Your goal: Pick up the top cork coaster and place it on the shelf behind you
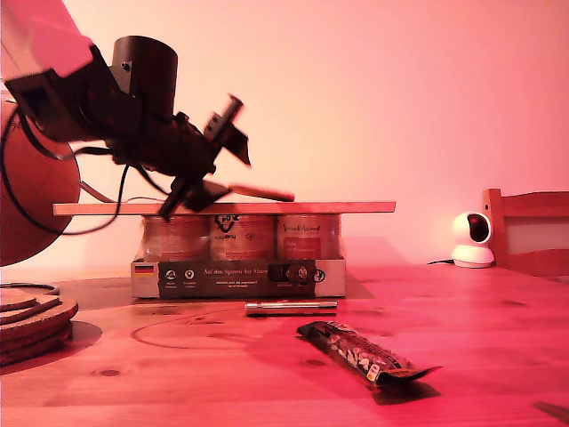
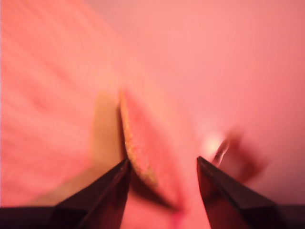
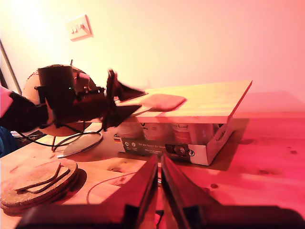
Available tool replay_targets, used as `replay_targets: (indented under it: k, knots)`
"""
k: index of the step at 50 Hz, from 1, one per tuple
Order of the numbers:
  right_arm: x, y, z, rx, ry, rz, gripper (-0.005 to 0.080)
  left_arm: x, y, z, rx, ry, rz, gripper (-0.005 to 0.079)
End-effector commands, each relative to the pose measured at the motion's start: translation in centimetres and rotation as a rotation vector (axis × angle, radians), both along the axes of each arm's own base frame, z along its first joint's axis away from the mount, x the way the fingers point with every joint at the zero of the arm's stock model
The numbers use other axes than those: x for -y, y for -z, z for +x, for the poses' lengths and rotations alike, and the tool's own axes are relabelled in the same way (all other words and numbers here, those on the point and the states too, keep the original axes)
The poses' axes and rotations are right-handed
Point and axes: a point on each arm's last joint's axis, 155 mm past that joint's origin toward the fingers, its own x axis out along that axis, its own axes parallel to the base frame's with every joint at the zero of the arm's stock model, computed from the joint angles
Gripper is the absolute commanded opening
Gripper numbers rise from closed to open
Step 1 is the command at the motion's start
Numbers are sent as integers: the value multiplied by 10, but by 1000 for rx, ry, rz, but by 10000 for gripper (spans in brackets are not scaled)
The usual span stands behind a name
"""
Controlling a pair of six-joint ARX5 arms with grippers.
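The top cork coaster (image 1: 262, 191) is a thin reddish-brown disc tilted over the shelf (image 1: 356, 207), a pale plank resting on a pack of jars. My first gripper (image 1: 233, 173) hovers open just off the coaster's edge, toward the exterior view's left. In the first wrist view, which is blurred, the coaster (image 2: 143, 143) sits just beyond my first gripper's (image 2: 162, 161) spread jaws. The second wrist view shows the coaster (image 3: 164, 101) tilted over the shelf (image 3: 214, 102), with my first gripper (image 3: 138, 100) open beside it. My second gripper (image 3: 159, 160) is shut, low over the table.
A stack of cork coasters (image 1: 31, 325) lies at the exterior view's left, under a brown globe (image 1: 27, 187). The jar pack (image 1: 240, 267) holds up the shelf. A metal tube (image 1: 291, 307) and a dark snack wrapper (image 1: 360, 354) lie in front. A white camera (image 1: 471, 238) and a chair (image 1: 529, 231) stand at the right.
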Motion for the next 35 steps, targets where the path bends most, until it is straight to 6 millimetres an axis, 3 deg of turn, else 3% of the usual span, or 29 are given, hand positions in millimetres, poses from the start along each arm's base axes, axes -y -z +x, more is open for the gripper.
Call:
replay_targets:
  k: [1, 8, 19, 23, 30, 35]
  knots:
    - [0, -4, -1, 15, -2, 3, -12, -11, -25, -3, 45, 1, 62, 397]
    - [0, -4, -1, 15, -2, 3, -12, -40, -28, -7, 28, -14, 213, 397]
    - [0, -4, -1, 15, -2, 3, -12, -67, -69, -26, 162, 26, 533, 382]
    - [0, -4, -1, 15, -1, 3, -12, -71, -78, -38, 176, 52, 611, 283]
    - [0, -4, -1, 15, 1, 3, -12, -79, -84, -63, 155, 103, 725, 30]
    - [1, -4, -1, 15, 4, 4, -12, -82, -89, -81, 149, 141, 790, -19]
